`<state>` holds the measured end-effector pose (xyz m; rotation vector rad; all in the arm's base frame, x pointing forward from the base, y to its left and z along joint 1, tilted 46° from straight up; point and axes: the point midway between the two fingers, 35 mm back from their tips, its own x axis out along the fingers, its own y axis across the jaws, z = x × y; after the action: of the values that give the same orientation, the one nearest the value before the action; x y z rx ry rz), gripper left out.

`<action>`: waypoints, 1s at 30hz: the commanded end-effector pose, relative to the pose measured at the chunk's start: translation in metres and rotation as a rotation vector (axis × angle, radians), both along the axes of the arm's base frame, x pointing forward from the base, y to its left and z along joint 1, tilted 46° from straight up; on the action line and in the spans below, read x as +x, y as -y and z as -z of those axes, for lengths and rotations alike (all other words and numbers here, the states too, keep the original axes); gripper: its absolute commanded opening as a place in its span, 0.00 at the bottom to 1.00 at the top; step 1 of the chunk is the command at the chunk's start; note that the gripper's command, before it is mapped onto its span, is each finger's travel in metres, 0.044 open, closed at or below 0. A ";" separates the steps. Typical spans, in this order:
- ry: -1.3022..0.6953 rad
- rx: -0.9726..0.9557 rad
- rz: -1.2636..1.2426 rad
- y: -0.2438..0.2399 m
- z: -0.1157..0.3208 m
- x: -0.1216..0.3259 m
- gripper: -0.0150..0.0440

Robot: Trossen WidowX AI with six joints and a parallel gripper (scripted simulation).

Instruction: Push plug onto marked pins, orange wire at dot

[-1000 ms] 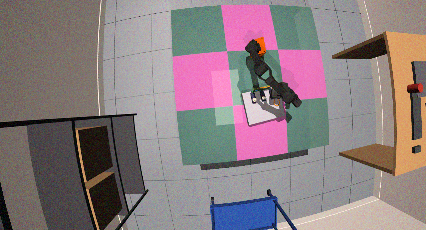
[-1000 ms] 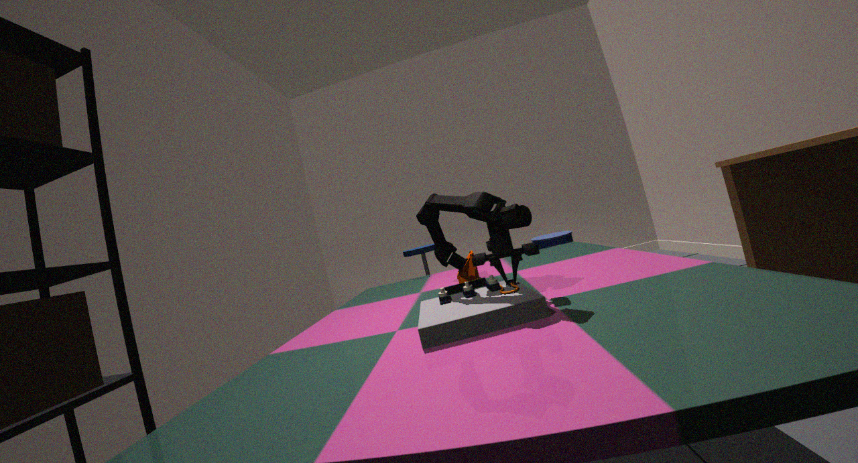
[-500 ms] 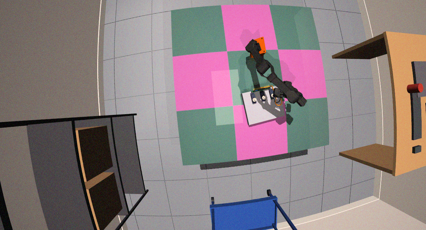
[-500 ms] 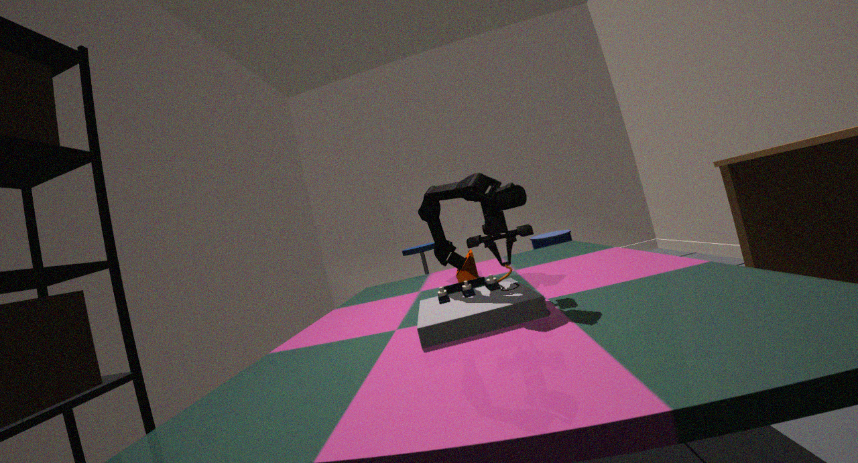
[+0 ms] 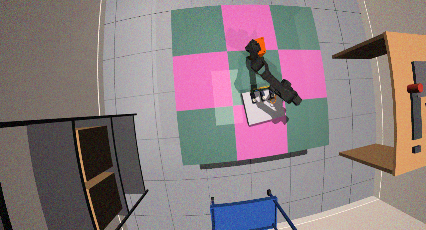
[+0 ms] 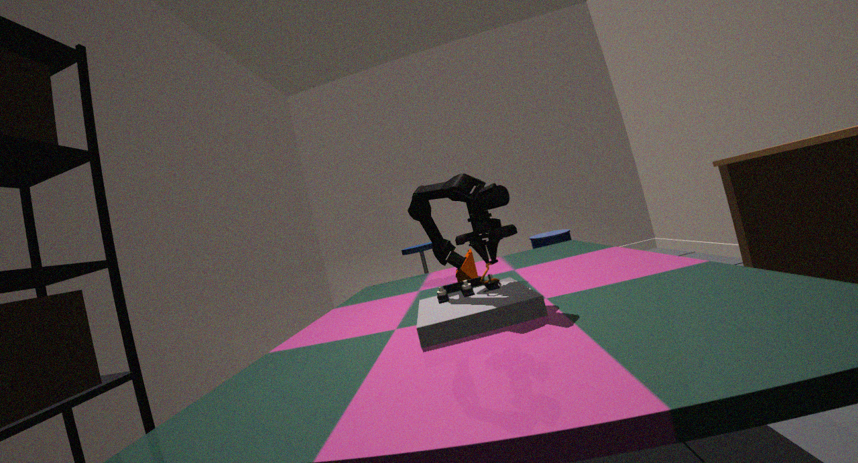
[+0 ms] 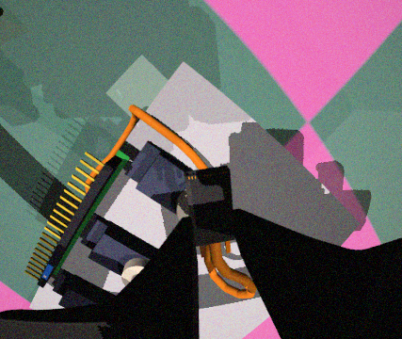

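My gripper (image 7: 212,221) (image 6: 491,261) is shut on the dark flat plug (image 7: 211,192), raised above the white holder (image 5: 259,114) (image 6: 480,325). Small square holes show at the plug's upper left end in the wrist view. The orange lead (image 7: 229,278) (image 6: 486,273) hangs in a loop below it; a longer orange stretch (image 7: 168,134) arches past the end of the pin row. The yellow pin row (image 7: 64,204) (image 5: 263,88) is to the left of the plug in the wrist view, apart from it. A blue mark (image 7: 47,272) with a pale speck sits at the row's lower end. Individual wire colours are unclear.
Three dark servos (image 7: 155,171) (image 7: 116,250) (image 7: 75,298) sit along the holder beside the pin row, two with pale round horns visible in the wrist view. The orange arm base (image 5: 262,47) (image 6: 468,267) stands beyond the pins. The table (image 5: 202,136) is chequered green and pink.
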<state>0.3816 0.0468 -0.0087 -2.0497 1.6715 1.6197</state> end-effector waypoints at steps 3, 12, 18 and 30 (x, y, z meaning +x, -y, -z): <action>0.139 -0.025 0.133 0.007 -0.014 -0.008 0.25; 0.355 -0.064 0.356 0.019 -0.032 -0.023 0.25; 0.498 -0.091 0.504 0.027 -0.043 -0.034 0.25; 0.786 -0.144 0.801 0.043 -0.063 -0.058 0.25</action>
<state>0.3287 0.0071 0.0485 -1.4615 1.8909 0.4796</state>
